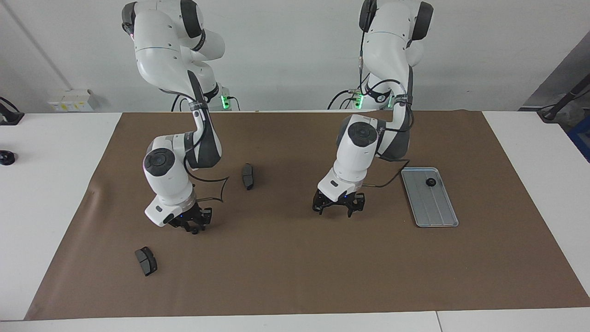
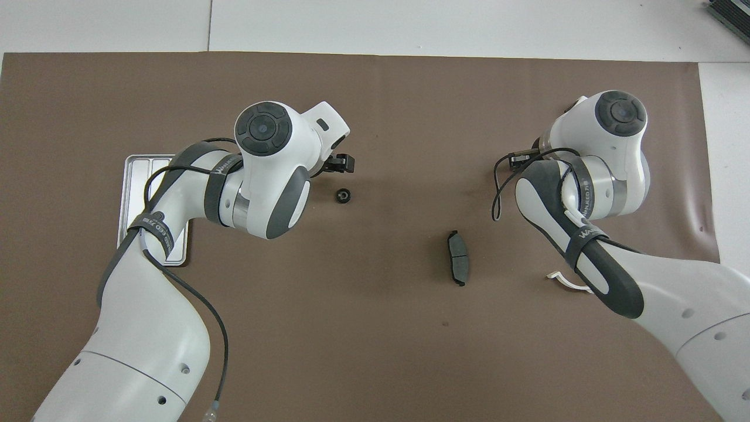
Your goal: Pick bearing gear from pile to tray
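Observation:
A black bearing gear (image 2: 343, 196) lies mid-mat. My left gripper (image 1: 338, 210) hangs open just above the mat right beside it, with nothing between its fingers. The silver ridged tray (image 1: 435, 210) lies toward the left arm's end of the mat, with one gear (image 1: 431, 182) on it. My right gripper (image 1: 191, 223) is low over another small gear (image 1: 195, 230) among the pile's parts. Whether it grips that gear does not show.
Two dark grey curved pads (image 1: 248, 176) (image 1: 146, 261) lie on the brown mat on either side of the right gripper, one nearer the robots. A white half-ring (image 2: 565, 280) peeks out under the right arm. White table borders the mat.

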